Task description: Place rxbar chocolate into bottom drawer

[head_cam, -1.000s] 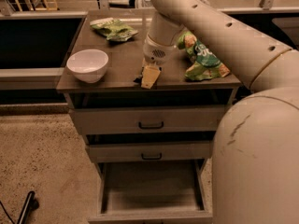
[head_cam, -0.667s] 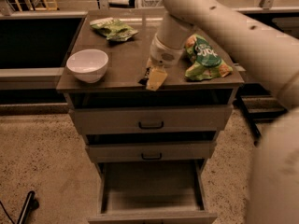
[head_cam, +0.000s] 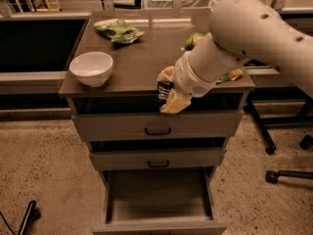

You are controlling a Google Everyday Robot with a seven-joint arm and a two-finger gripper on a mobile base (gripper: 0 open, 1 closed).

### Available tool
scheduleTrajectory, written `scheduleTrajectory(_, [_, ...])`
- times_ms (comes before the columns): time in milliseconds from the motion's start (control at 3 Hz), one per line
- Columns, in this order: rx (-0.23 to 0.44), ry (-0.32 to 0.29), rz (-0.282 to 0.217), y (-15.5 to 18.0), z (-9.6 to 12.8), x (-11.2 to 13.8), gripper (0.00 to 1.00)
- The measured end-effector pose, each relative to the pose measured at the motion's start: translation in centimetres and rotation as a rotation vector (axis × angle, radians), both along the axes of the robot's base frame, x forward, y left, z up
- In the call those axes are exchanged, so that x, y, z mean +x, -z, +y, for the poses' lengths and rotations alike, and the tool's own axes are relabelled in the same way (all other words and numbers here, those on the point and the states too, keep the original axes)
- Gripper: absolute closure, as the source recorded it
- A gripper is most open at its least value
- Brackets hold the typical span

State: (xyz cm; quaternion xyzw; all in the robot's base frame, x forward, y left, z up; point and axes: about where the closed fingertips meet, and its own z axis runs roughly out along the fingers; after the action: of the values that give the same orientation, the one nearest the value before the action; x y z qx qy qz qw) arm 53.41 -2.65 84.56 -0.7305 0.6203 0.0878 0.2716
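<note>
Hanging at the front lip of the grey cabinet (head_cam: 146, 58), the gripper (head_cam: 170, 89) has its two pale yellow fingers (head_cam: 178, 103) pinched onto the rxbar chocolate (head_cam: 164, 90), with nothing but the small black bar between them. Only a dark sliver of the wrapper with a trace of white lettering shows; the rest is covered by the fingers and the wrist.

Directly beneath the gripper sit the closed top drawer (head_cam: 156, 126) and the closed middle drawer (head_cam: 158, 159), each with a dark handle. Well below them the bottom drawer (head_cam: 159, 199) is pulled out, its plain grey tray cut off by the lower edge of the frame.

To the gripper's left on the cabinet top stands a white bowl (head_cam: 91, 67). Beyond the bowl, at the far edge, lies a green snack bag (head_cam: 120, 31).

Behind the gripper, the thick cream arm (head_cam: 239, 33) fills the upper right of the frame and hides most of the right side of the cabinet top. Only scraps of more green packaging (head_cam: 192, 40) peek out around it, too little to tell how many bags lie there.

To the right of the gripper, on the speckled floor (head_cam: 44, 170), a wheeled chair base (head_cam: 288, 146) is partly cut off by the frame edge.
</note>
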Motion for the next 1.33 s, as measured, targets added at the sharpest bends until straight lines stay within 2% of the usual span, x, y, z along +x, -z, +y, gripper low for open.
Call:
scheduleTrajectory(333, [0.005, 0.011, 0.007, 1.7, -1.3, -1.0, 1.0])
scheduleTrajectory(667, [0.129, 0.0, 0.012, 4.2, -0.9, -1.6, 1.0])
scheduleTrajectory(1000, [0.363, 0.023, 0.016, 8.7, -0.4, -2.8, 1.0])
scheduleTrajectory(1333, [0.564, 0.106, -0.032, 14.0, -5.1, -4.7, 1.0])
